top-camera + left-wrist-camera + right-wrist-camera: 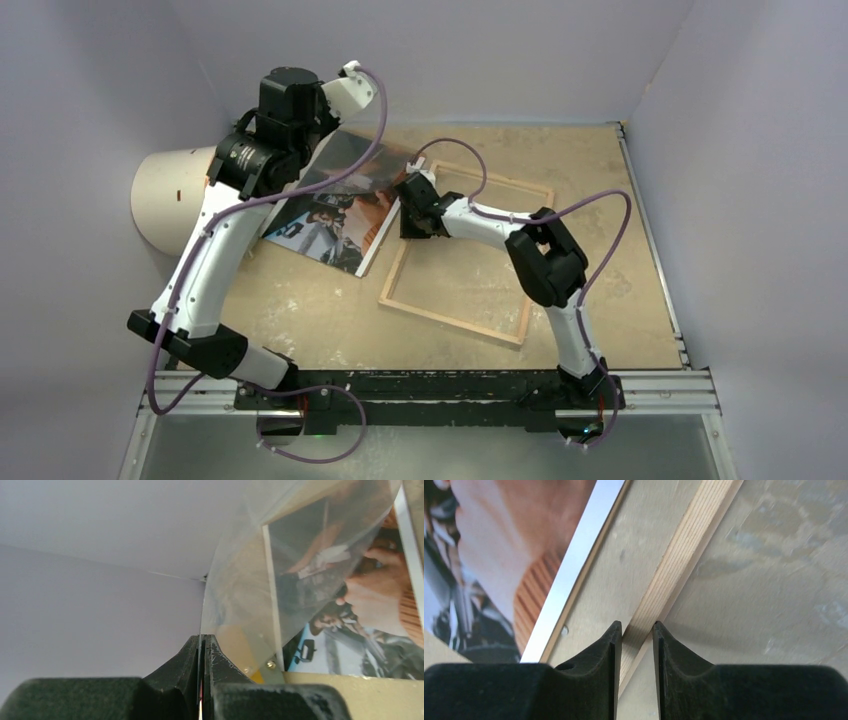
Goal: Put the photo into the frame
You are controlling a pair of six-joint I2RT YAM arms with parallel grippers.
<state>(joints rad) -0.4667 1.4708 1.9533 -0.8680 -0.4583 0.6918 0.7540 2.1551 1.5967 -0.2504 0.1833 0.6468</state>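
Your right gripper is sitting with its jaws narrow on either side of the left rail of the frame, though whether they are actually pinching it you cannot tell. The frame is lying back-up on the table, and the photo is lying face-up just beside that rail, to the gripper's left, with its long edge running roughly parallel to it. Your left gripper, the farther one from the photo, is clamping a clear sheet tilted up over it. The tabletop is looking scuffed and flat, and walls are closing in on three sides.
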